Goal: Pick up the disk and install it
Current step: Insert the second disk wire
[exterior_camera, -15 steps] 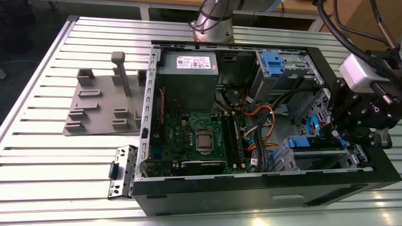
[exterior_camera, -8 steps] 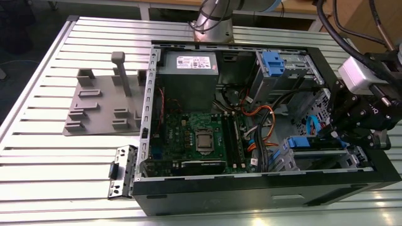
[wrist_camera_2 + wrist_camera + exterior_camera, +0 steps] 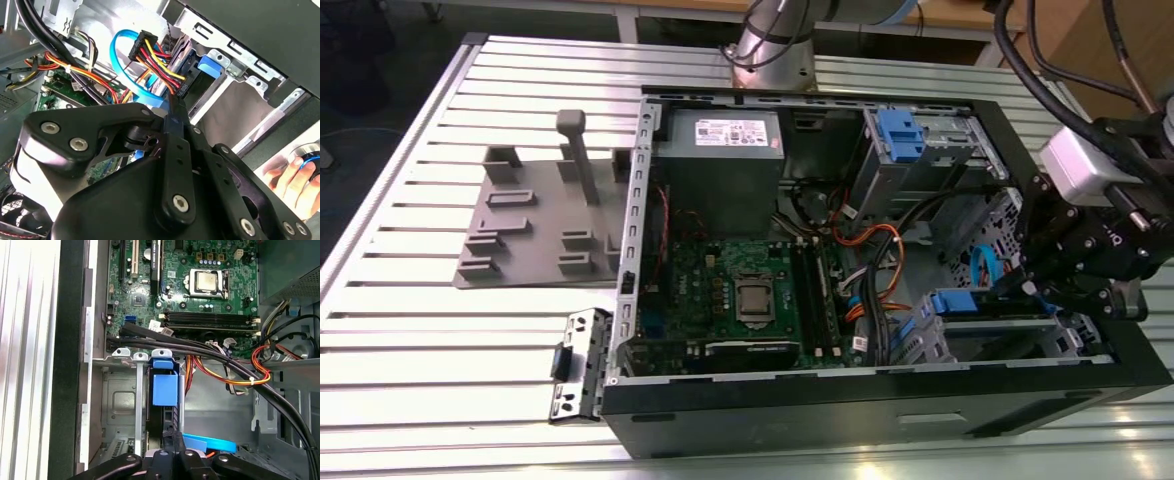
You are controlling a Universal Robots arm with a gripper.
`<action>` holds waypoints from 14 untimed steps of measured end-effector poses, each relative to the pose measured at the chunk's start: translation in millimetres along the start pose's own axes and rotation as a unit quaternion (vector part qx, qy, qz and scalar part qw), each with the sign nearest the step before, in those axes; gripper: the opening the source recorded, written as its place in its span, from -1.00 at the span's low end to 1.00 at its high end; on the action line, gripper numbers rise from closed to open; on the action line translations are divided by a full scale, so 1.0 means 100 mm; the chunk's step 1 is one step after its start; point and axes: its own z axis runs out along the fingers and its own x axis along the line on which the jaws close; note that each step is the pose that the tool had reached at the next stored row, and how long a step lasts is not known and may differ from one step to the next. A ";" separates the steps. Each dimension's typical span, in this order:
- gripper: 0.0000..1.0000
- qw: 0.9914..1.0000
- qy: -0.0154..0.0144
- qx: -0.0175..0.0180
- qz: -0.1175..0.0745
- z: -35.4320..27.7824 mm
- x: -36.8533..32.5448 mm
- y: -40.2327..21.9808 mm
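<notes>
Claw [image 3: 169, 452] sits low in the PC case [image 3: 881, 400], its fingers shut thin by the disk's [image 3: 165, 390] blue edge. That disk stands upright in its metal bay [image 3: 120, 405], so it slides straight.

The pincer [image 3: 169, 452] is fully shut, with nothing between its tips. Disk [image 3: 165, 390] sits mostly inside the cage [image 3: 120, 400]. A hand [image 3: 292, 182] is cut off by the frame edge.

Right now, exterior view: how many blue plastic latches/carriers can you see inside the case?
2. One blue latch sits on the upper drive cage beside the power supply; one blue carrier sits in the lower cage, by the tool. More may be hidden behind the arm.
</notes>
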 end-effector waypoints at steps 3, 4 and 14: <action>-0.80 1.000 0.000 0.000 0.000 0.001 0.002 -0.003; -0.80 1.000 -0.001 0.000 0.000 -0.012 0.000 -0.006; -0.80 1.000 0.000 0.000 0.000 -0.302 -0.018 -0.015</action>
